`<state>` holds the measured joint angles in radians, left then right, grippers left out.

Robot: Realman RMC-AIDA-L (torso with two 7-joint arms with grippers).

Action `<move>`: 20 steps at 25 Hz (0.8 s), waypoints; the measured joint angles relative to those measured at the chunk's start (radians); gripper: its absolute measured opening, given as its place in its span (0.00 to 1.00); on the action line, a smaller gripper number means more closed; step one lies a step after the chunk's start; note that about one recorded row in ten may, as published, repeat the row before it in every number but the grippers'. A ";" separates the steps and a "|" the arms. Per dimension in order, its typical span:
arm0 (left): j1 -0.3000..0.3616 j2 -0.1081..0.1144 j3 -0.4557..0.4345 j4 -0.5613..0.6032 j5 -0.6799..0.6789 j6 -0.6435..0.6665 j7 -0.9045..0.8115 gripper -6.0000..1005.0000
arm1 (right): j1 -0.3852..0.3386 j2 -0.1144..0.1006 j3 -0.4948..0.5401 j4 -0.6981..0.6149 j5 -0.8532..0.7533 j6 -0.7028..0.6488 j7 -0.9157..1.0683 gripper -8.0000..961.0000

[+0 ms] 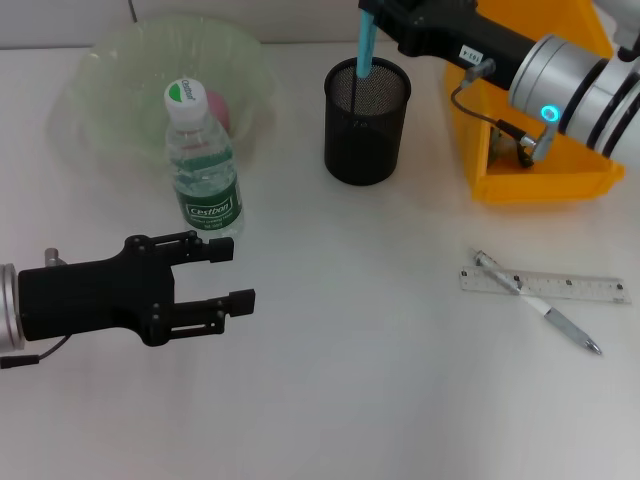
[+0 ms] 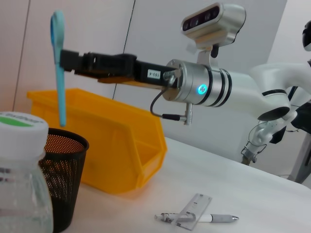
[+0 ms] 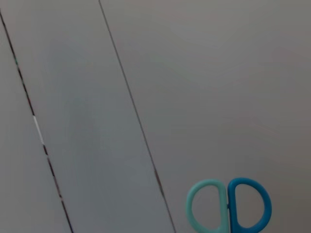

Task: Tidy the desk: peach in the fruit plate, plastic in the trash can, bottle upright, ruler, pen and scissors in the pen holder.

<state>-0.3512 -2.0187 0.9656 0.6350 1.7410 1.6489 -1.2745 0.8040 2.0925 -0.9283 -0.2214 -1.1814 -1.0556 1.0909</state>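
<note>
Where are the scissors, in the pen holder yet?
Partly: the right gripper holds the scissors upright, tips inside the pen holder.

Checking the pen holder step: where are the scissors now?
Head view, top centre: the scissors hang upright in the right hand, tips inside the black mesh pen holder.

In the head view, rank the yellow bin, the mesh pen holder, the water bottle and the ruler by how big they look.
Largest to smallest:
1. Yellow bin, though the right arm covers part of it.
2. Mesh pen holder and water bottle: too alike to rank.
3. Ruler, long but thin.
</note>
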 joint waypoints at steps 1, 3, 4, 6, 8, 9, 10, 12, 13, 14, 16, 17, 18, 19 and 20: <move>0.000 0.000 0.000 0.000 0.000 -0.001 0.000 0.73 | 0.006 0.000 -0.001 0.012 0.006 0.011 -0.010 0.37; -0.001 0.000 -0.001 0.000 0.000 -0.001 0.000 0.73 | 0.010 0.000 -0.014 0.023 0.017 0.026 -0.017 0.38; -0.002 0.000 -0.001 0.000 0.000 -0.002 0.000 0.73 | 0.011 0.000 -0.018 0.025 0.019 0.033 -0.019 0.38; -0.004 0.000 -0.001 0.000 0.000 -0.003 0.000 0.73 | 0.013 0.000 -0.020 0.029 0.021 0.048 -0.019 0.39; -0.005 0.000 -0.001 0.000 0.000 -0.005 0.000 0.73 | 0.014 0.000 -0.020 0.032 0.021 0.053 -0.018 0.40; -0.005 0.000 -0.001 0.000 0.000 -0.009 0.000 0.73 | 0.014 0.000 -0.020 0.034 0.022 0.054 -0.014 0.41; -0.006 0.000 -0.001 0.000 0.000 -0.011 0.000 0.73 | 0.015 0.000 -0.020 0.035 0.022 0.054 -0.012 0.41; -0.006 0.001 -0.001 0.000 0.000 -0.015 0.000 0.73 | 0.015 0.000 -0.021 0.036 0.022 0.054 -0.009 0.43; -0.006 0.001 -0.001 0.000 0.000 -0.016 0.000 0.73 | 0.015 0.000 -0.021 0.036 0.022 0.054 -0.008 0.43; -0.006 0.001 -0.001 0.000 0.000 -0.016 0.000 0.73 | 0.015 0.000 -0.021 0.036 0.022 0.054 -0.007 0.44; -0.006 0.000 -0.001 0.000 0.000 -0.016 0.001 0.73 | 0.013 0.000 -0.021 0.037 0.022 0.052 -0.002 0.45; -0.006 0.000 -0.001 0.000 0.000 -0.017 0.001 0.73 | 0.010 0.000 -0.021 0.037 0.022 0.047 0.002 0.49; -0.006 0.000 -0.001 0.000 0.000 -0.017 0.001 0.73 | 0.010 0.000 -0.021 0.037 0.022 0.047 0.002 0.53; -0.006 0.000 -0.001 0.000 0.000 -0.018 0.001 0.73 | 0.008 0.000 -0.021 0.037 0.022 0.043 0.004 0.58; -0.006 0.000 -0.001 0.000 0.000 -0.018 0.001 0.73 | 0.005 0.000 -0.021 0.036 0.022 0.036 0.006 0.62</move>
<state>-0.3574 -2.0185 0.9649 0.6351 1.7410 1.6310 -1.2737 0.8087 2.0923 -0.9495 -0.1854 -1.1593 -1.0197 1.0974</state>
